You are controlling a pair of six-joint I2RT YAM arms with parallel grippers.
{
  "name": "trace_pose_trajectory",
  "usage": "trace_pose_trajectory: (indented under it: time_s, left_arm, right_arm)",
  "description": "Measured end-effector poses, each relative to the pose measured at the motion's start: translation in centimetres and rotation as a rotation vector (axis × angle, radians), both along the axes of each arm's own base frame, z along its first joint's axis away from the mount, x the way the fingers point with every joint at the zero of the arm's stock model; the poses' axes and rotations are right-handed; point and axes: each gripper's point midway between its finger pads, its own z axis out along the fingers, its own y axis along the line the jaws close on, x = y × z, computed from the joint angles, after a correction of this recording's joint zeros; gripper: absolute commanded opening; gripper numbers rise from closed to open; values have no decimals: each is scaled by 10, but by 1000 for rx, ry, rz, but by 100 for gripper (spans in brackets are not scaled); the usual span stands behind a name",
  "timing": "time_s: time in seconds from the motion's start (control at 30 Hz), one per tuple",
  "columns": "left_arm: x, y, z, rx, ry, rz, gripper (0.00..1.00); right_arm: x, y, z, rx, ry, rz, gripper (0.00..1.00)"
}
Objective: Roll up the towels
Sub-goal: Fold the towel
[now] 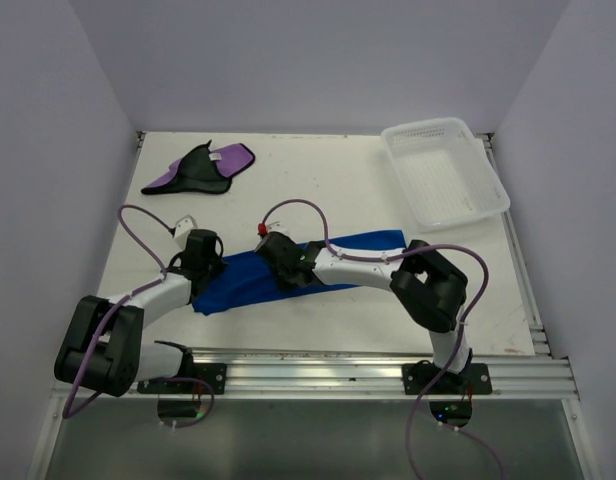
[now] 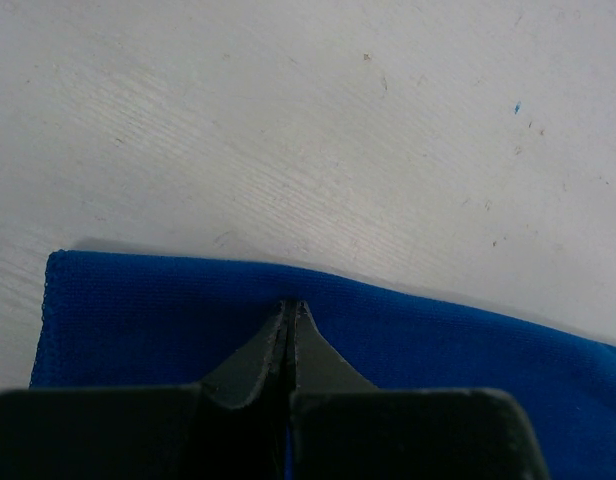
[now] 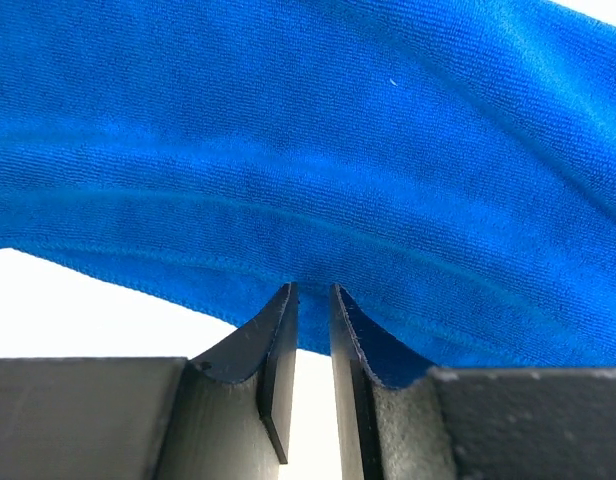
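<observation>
Subject: the blue towel (image 1: 383,238). It lies on the desk (image 1: 318,180) towards the near edge, drawn out as a long, narrow band running from near left to further right. It is flat, with no rolled turns visible anywhere along it.

Left tool (image 2: 291,305): the jaws are pressed fully together. The tips rest on the cloth at its far folded edge, close to the towel's left end. The left wrist view does not show whether any cloth is nipped between them.

Right tool (image 3: 313,290): the jaws stand narrowly apart at the near edge of the same towel, further along the band. White desk shows through the gap and blue cloth is seen between the tips. No fold of towel rides over either finger.

Second item: the purple towel (image 1: 200,170) sits crumpled at the far left of the desk, black side partly up, untouched and well apart from both arms. A white mesh basket (image 1: 428,125) stands at the far right.

Assessment: the work is at an early step, preparing or starting the roll of the first towel. The next move calls for a firm hold on one end of the band. That end must then be turned over evenly, while the other tool keeps the cloth flat and straight.
</observation>
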Motion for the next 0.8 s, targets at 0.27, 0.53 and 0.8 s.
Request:
trace_pose_trajectory:
  time_s: [0.27, 0.53, 0.8]
  left_arm:
    - [0, 0, 0, 0, 0, 0, 0]
    - [0, 0, 0, 1, 0, -1, 0]
    - [0, 0, 0, 1, 0, -1, 0]
  right_arm:
    - [1, 0, -12, -26, 9, -1, 18]
    - [2, -1, -11, -31, 4, -4, 5]
    - [3, -2, -8, -43, -3, -3, 4]
